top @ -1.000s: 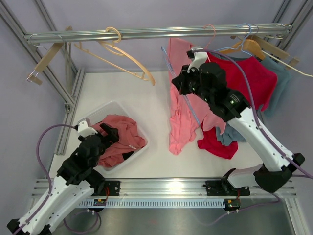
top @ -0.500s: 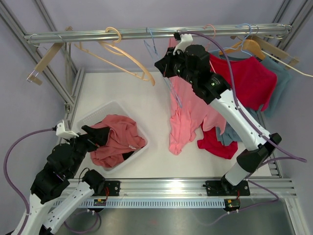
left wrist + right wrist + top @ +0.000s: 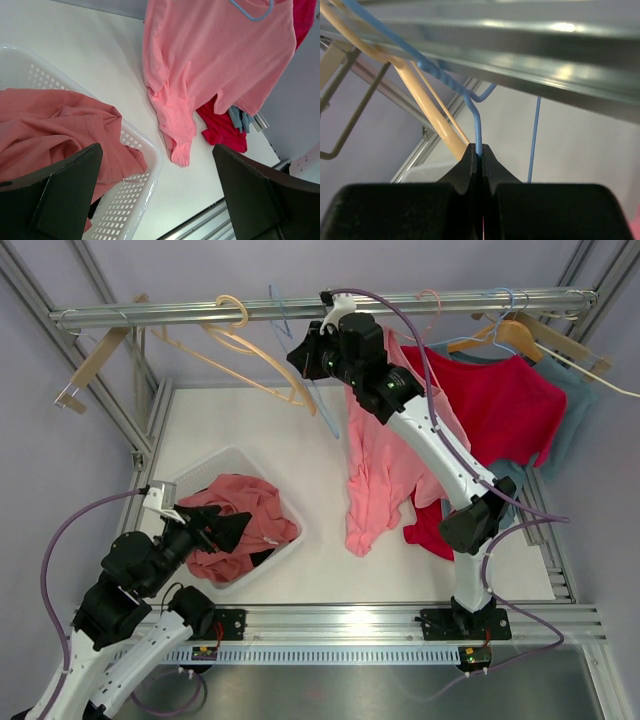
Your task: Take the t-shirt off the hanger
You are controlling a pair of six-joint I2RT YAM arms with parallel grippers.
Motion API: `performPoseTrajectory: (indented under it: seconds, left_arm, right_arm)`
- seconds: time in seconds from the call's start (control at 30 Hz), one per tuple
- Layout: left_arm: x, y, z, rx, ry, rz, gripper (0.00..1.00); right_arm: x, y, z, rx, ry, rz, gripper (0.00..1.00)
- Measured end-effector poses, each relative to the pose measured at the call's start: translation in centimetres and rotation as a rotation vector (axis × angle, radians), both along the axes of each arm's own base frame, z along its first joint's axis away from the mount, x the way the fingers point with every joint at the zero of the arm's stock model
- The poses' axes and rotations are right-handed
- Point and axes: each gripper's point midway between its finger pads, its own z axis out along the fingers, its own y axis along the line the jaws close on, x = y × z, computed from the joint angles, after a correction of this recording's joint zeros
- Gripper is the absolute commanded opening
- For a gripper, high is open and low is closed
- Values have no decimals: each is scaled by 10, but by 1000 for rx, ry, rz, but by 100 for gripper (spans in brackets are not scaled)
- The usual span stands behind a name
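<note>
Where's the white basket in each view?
Top external: white basket, lower left.
Left wrist: basket fills the lower left, salmon shirt inside.
Right wrist: basket's rim, left of centre, just behind the gripper's fingers.
Shared landmark: hanging pink t-shirt, right of the basket in the top and left wrist views.

The top camera is looking down from high above the near edge, taking in the whole surface [image 3: 240, 420] and rail [image 3: 180, 312]. The left wrist camera is facing low across the basket [image 3: 150, 165] toward the pink t-shirt [image 3: 215, 65], both shared with the top view. The right wrist camera is peering across and slightly down, close under the rail and blue hanger [image 3: 478, 127].
</note>
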Motion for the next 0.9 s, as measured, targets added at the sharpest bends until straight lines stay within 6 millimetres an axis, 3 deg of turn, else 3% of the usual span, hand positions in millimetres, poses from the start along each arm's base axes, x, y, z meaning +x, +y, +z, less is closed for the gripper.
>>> performPoseTrajectory:
  seconds: [0.13,0.27,0.3,0.37,0.4,0.47,0.53,0.67,0.77,0.8,0.83,0.9]
  left_arm:
    - [-4,-7,1,23,-42,-59,99]
    - [-3,-12,-1,42,-68,-91,99]
    - [-3,-13,-2,47,-69,-98,99]
    - [-4,-14,-1,51,-75,-107,99]
    - [-4,-15,-1,50,-79,-109,99]
    - [-4,-16,-1,48,-84,-113,99]
    - [-4,-16,-1,46,-89,-116,99]
    - [-6,-15,-1,47,-99,-119,99]
    - [-6,-16,-2,48,-100,-126,99]
    - [-7,-16,-2,49,-101,-128,99]
    - [-7,-16,-2,49,-102,-130,99]
    - [-8,-17,-2,50,-104,-138,99]
  right_arm:
    - [1,5,-24,-21,44,14,0]
    - [-1,9,-22,-5,44,25,0]
    - [-1,10,-22,-3,43,26,4]
    - [-3,10,-23,2,42,26,22]
    - [-5,9,-24,2,46,27,45]
    - [-12,6,-29,0,67,24,73]
    - [-19,-1,-31,-14,75,21,79]
    - [-41,-26,-12,-44,28,10,79]
    - [-68,-57,17,-85,-58,14,67]
    - [-77,-75,30,-98,-93,4,65]
    - [-85,-95,44,-107,-130,-17,56]
    - [-91,-137,68,-116,-189,-87,53]
